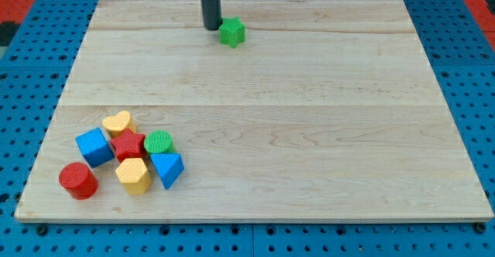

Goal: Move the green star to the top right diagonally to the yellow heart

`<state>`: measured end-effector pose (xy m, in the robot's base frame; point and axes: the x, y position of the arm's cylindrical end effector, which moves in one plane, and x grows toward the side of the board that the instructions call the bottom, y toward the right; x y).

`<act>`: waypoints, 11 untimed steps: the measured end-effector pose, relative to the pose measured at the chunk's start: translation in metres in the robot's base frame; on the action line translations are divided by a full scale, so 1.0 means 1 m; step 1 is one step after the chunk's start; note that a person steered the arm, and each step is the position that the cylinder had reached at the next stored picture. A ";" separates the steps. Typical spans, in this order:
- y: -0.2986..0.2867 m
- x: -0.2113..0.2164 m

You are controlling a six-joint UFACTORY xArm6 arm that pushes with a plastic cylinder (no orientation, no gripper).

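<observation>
Near the view's bottom left, the yellow heart-shaped block sits at the top of a cluster with a red star block and green cylinder block on the pale wooden tabletop. Far off at the view's top, the small green star-shaped block lies just right of my tip. The end effector, a plain rod, grips nothing, and I judge the push must run down-left.

lab bench | blue pegboard | wooden board
</observation>
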<state>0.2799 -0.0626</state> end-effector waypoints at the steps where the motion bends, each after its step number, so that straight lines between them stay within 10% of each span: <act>1: -0.008 -0.039; 7: 0.070 0.153; 11: -0.081 0.147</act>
